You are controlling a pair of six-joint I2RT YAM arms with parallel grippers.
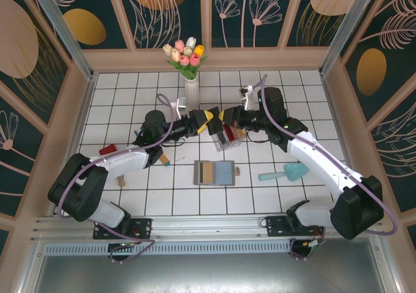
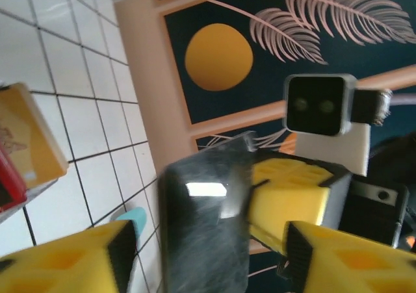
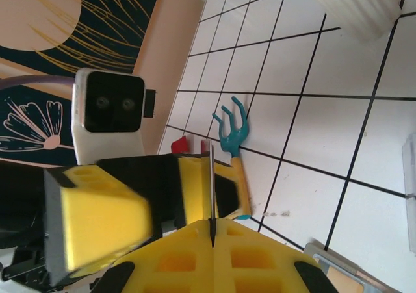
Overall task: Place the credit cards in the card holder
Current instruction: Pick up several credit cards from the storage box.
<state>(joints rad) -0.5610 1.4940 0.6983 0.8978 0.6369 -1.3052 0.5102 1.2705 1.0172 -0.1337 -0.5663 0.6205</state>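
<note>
Credit cards sitting in clear rack: two, tan and red | black card being pinched by right gripper, left gripper gaping around it | card holder lying open

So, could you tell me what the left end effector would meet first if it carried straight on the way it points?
Most likely the black credit card pinched in the right end effector, which stands between the left end effector's open fingers; the right one's yellow fingers come just behind.
</note>
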